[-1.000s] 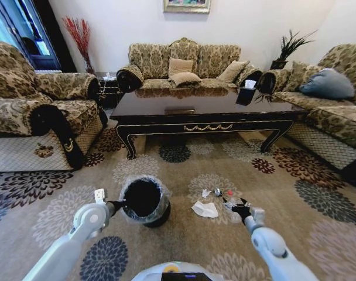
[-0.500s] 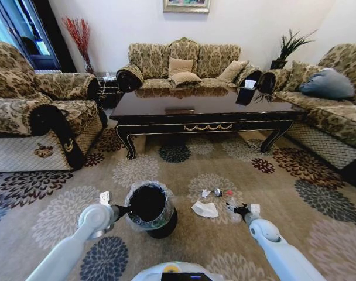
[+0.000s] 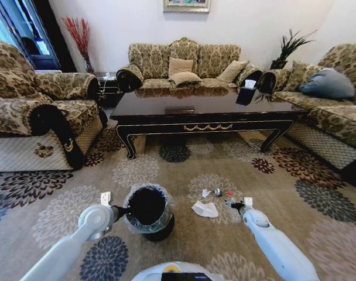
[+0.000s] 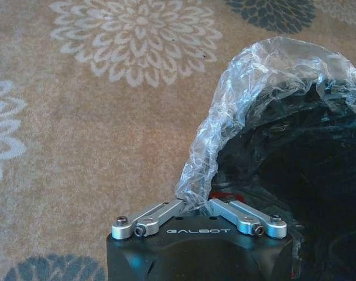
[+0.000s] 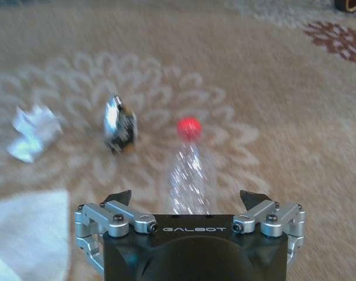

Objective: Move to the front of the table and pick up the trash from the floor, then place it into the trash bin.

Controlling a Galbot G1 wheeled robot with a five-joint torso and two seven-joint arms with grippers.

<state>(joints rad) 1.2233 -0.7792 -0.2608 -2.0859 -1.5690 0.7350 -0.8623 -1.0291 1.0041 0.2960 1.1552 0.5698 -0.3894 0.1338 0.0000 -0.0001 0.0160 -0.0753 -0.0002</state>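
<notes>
A: How far along is the job?

B: The driving part looks done. The robot faces the glossy dark brown-black coffee table with gold scrollwork, which fills the upper middle of the head view, and the scraps lie on the patterned carpet in front of it.

A: And the trash?

B: None is picked up, as far as the pictures show. A crumpled white paper piece sits at lower centre, a small silvery wrapper just above it, and beside that a clear plastic bottle with a red cap (the red bit is its cap).

A: What is the right gripper doing?

B: It hangs low over the bottle, jaws spread wide on either side, gripping nothing.

A: And the left gripper?

B: It is pinched on the rim of the small round black bin with a crinkly clear liner, at lower centre-left, near the scraps. Every grasp and drop remains.
</notes>
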